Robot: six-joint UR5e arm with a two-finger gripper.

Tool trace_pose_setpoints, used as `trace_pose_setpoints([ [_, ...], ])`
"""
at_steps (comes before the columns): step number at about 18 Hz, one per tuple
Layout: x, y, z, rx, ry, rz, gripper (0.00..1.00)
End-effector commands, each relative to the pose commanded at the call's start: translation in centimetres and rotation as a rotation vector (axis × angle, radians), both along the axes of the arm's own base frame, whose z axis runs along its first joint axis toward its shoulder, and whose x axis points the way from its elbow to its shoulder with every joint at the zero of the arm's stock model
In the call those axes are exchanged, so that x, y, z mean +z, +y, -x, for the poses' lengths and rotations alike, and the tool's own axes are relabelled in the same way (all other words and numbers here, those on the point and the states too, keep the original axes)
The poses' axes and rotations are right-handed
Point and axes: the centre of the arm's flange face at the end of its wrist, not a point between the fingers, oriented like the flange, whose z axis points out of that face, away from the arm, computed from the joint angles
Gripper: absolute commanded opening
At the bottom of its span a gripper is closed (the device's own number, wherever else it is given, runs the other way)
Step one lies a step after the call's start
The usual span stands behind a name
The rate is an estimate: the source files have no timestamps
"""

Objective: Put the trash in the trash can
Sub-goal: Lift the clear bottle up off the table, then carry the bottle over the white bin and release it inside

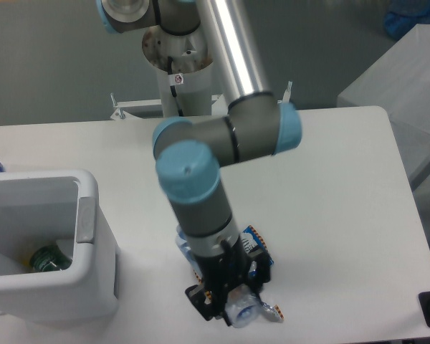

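One gripper (233, 304) is closed around a clear plastic bottle (242, 312), held just above the table (344, 215) over the snack packet (258, 259). Judging by this, the carry step is under way; next calls for swinging left to the trash can (86, 215), where a bottle (49, 258) lies inside.

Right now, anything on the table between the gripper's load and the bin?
Nothing visible. The gripper holds what looks like a clear plastic bottle near the snack packet. The table between it and the trash can shows bare; only the can's wall and rim must be cleared.
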Motion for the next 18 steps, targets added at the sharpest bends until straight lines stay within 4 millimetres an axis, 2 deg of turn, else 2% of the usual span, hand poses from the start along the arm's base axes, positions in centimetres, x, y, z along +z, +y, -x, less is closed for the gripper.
trace_pose_setpoints([
  [4, 5.5, -0.5, -0.7, -0.057, 0.082, -0.095, 0.64],
  [10, 12.7, -2.4, -4.4, -0.146, 0.146, -0.178, 0.64],
  [11, 13.4, -2.4, -5.2, -0.162, 0.156, -0.184, 0.65],
  [14, 14.3, -0.7, -10.1, -0.252, 0.177, -0.179, 0.66],
  [18, 16.2, 0.5, -14.4, -0.342, 0.222, -0.186, 0.66],
])
